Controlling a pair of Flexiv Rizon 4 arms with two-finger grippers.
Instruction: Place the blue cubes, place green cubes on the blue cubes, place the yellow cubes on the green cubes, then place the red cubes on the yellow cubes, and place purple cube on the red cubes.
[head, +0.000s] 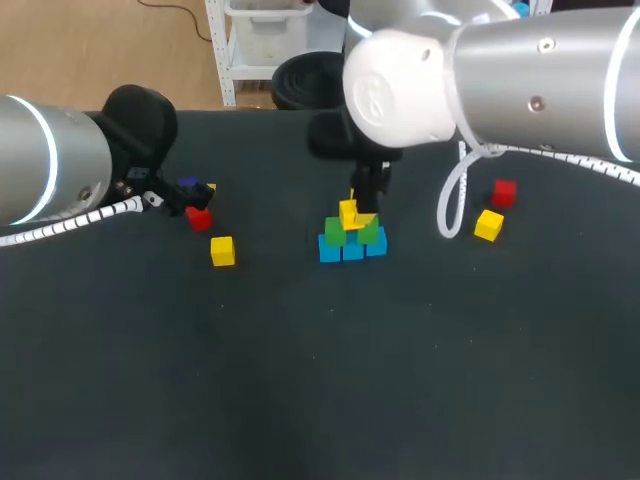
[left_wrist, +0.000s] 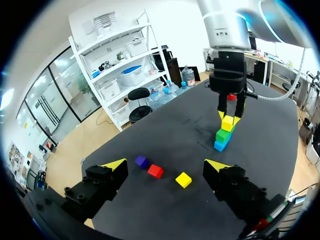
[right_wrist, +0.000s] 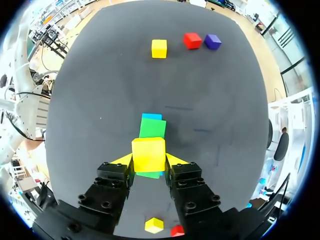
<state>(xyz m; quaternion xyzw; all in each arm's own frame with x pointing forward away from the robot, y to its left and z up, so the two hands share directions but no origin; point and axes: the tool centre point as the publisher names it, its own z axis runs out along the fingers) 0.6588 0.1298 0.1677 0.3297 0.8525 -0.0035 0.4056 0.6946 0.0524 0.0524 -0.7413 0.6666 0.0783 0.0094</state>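
right gripper (right_wrist: 148, 161): clamps yellow cube (right_wrist: 148, 153) | over green cubes (right_wrist: 152, 128)

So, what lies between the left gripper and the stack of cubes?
In the left wrist view, a purple cube, a red cube and a yellow cube lie ahead of the left gripper; past them the table is bare up to the stack.
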